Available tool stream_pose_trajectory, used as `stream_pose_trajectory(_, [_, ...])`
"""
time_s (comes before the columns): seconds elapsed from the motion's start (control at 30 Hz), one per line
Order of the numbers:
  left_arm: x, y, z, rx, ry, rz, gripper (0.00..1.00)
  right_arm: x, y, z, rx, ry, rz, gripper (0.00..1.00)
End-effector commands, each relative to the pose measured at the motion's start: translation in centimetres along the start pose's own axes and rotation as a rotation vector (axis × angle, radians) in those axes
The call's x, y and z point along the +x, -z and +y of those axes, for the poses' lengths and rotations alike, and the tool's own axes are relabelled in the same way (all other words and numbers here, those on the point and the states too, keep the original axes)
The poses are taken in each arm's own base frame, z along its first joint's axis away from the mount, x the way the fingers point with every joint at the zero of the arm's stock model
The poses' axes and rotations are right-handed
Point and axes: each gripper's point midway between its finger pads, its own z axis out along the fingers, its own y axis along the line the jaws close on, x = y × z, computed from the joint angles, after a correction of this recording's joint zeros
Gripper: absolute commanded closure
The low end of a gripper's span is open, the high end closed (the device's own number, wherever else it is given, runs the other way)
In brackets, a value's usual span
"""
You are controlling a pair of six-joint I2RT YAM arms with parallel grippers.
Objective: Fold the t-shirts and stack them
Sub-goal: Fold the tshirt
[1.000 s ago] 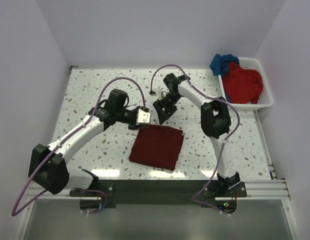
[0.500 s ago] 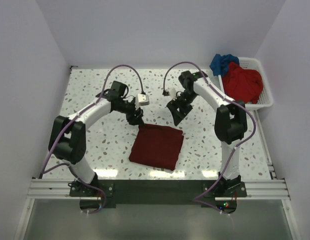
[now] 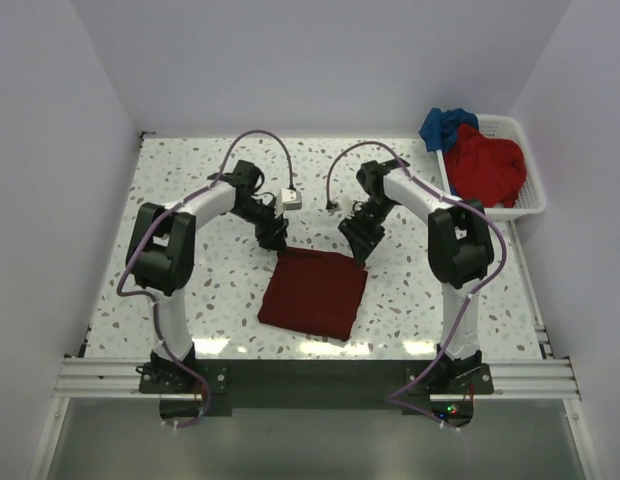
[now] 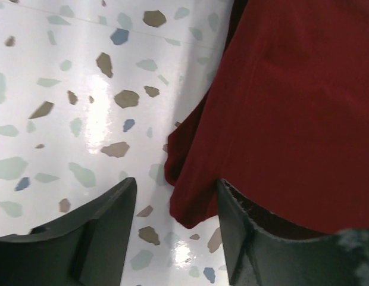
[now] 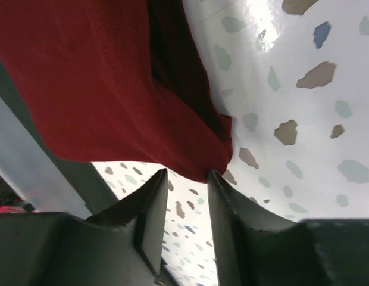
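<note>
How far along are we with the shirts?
Done: the maroon shirt lies folded into a rectangle on the table. In hand: left end effector and right end effector sit at its far corners, jaws open, gripping nothing. Left: the red shirt and blue shirt are bunched in the basket, unfolded; nothing is stacked yet.

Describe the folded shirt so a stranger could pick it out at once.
Start at the white speckled table. Toward the middle of its near edge lies the dark maroon t-shirt, folded into a flat rectangle. The brighter red t-shirt and the blue t-shirt sit crumpled in the white basket at the far right corner.
</note>
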Motion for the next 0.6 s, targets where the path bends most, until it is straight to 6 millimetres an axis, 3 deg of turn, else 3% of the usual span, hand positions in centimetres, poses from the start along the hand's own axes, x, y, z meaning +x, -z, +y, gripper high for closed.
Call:
stream_pose_trajectory(0.0, [-1.1,0.2,-1.0,0.07,-0.027,-0.042,0.43,0.2,0.5,0.9,-0.013,0.022,-0.012,0.65])
stream_pose_trajectory(0.1, [-1.3,0.2,-1.3,0.084,-0.028,-0.047,0.48,0.7,0.6,1.3,-0.015,0.023,0.002,0.81])
stream_pose_trajectory(0.17, [-1.2,0.3,-1.4,0.087,-0.025,-0.043,0.49,0.8,0.9,1.3,-0.005,0.027,0.004,0.82])
stream_pose_trajectory(0.2, [-1.2,0.4,-1.4,0.086,-0.029,-0.042,0.49,0.7,1.0,1.2,0.005,0.03,0.001,0.8])
stream_pose_trajectory(0.27, [-1.1,0.3,-1.6,0.087,-0.032,-0.042,0.46,0.7,1.0,0.7,0.028,0.022,0.0,0.52])
stream_pose_trajectory(0.33, [-1.1,0.2,-1.5,0.085,-0.028,-0.044,0.44,0.3,0.8,0.2,0.046,0.024,-0.01,0.37])
stream_pose_trajectory(0.43, [-1.0,0.0,-1.3,0.082,-0.026,-0.048,0.44,-0.3,0.2,-0.6,0.056,0.031,-0.018,0.37])
stream_pose_trajectory(0.53, [-0.8,-0.2,-1.2,0.086,-0.021,-0.049,0.45,-0.3,-0.5,-0.6,0.018,0.029,-0.005,0.43])
stream_pose_trajectory(0.57, [-0.8,-0.2,-1.1,0.083,-0.02,-0.046,0.46,-0.2,-0.6,-0.5,0.009,0.031,0.001,0.49])
